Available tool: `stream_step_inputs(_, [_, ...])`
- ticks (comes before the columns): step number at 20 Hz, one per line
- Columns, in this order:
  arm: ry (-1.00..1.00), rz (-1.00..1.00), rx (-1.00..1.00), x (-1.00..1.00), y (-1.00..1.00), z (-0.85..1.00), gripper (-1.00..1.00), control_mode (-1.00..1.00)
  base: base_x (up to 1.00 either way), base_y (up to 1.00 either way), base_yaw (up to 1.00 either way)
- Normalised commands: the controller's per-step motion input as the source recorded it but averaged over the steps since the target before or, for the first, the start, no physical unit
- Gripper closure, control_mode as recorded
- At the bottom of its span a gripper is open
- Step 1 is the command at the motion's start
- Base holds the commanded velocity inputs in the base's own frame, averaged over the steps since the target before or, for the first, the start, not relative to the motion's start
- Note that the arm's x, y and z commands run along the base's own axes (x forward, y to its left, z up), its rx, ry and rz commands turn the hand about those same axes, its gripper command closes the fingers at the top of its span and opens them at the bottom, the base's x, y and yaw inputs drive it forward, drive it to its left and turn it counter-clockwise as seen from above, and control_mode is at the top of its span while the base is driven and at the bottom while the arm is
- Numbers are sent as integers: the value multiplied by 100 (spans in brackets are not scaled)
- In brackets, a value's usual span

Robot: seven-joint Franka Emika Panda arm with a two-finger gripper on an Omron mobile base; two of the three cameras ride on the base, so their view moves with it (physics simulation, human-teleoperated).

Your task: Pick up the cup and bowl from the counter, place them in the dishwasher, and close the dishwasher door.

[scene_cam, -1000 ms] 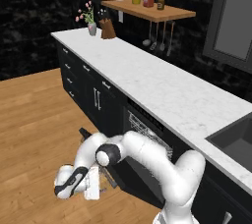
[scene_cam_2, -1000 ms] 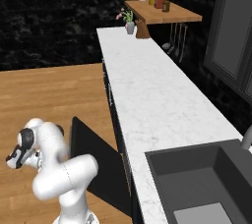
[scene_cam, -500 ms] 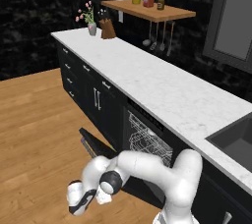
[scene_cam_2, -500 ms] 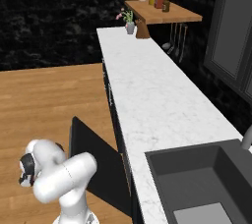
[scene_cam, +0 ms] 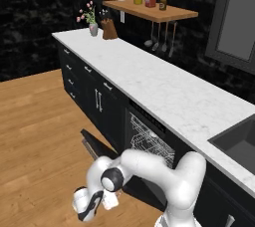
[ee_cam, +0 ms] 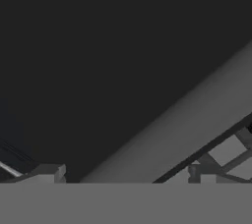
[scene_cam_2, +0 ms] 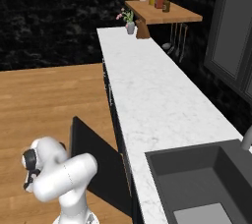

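My tool (scene_cam: 88, 207) is down low near the floor, jaws spread wide with nothing between them, just off the free edge of the dishwasher door (scene_cam: 102, 147). That door is still folded down, a flat black panel running out from the dishwasher (scene_cam: 149, 141) toward the wood floor; in the right base view the door (scene_cam_2: 96, 161) shows tilted, hinge end at the cabinets, free end out toward my arm. The key relation, as I judge it: the door lies above and far-side of the tool, long axis parallel to the tabletop (scene_cam: 164, 86) front, so the closing push has to go up and toward the cabinets. The hand view shows a dark flat surface with a paler bar (ee_cam: 187, 125) running diagonally across it, close in front of the fingertips (ee_cam: 48, 173); I take it for the door's handle or edge, cannot tell which. The wire rack (scene_cam: 147, 144) is visible inside the opening; whether the cup and bowl sit in it I cannot tell, and I see neither on the tabletop. Open room: bare floor to the left and near side, so approach is free there. Tight side is the right, where my own elbow and base crowd the door's swing. Risk I'd flag: the tool slipping off the panel edge mid-swing.
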Motion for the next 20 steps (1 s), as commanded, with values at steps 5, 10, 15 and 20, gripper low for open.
stream_step_inputs(5, [12, 0, 0, 100, -100, 5, -100, -100, 0, 0, 0])
stream_step_inputs(10, [13, 0, 0, 100, -100, 24, -100, -100, 0, 0, 0])
stream_step_inputs(15, [16, 0, 1, 100, -100, 17, -100, -100, 0, 0, 0])
stream_step_inputs(20, [19, 0, 3, 100, -100, 5, -100, -100, 0, 0, 0])
